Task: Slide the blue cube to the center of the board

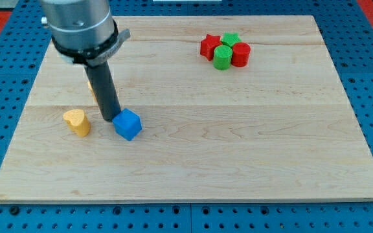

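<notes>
Nearest to the camera is the bare front edge of the wooden board (186, 194), and I take this board as the landmark for all places.

On the board's left half, a little below its middle height, stands the blue cube (127, 124). It is well apart from the board's centre, toward the view's left. My tip (109, 118) rests on the board just beside the cube, at its left and upper side; it looks touching or almost touching, but I cannot tell which. The rod has nothing to open or close and it holds nothing; it can only press with its side.

The cube looks small, solid and light, with smooth faces, so I judge it will slide easily on the smooth wood and may also turn if pressed off its middle. It is stiff and not fragile. There is no taking hold here; the contact should be on the cube's left face, near the middle of that face, so that the push goes toward the view's right and slightly up.

The cube is bright blue, with sharp edges, and it sits turned, one corner pointing to the view's bottom.

Further to the left on the board lies a yellow heart-shaped block (77, 122), near the tip but apart from the cube. Behind the rod a yellow block (92, 87) shows only partly. Near the board's top right are two red blocks (209, 46) (241, 54) and two green blocks (223, 57) (230, 40), close together.
</notes>
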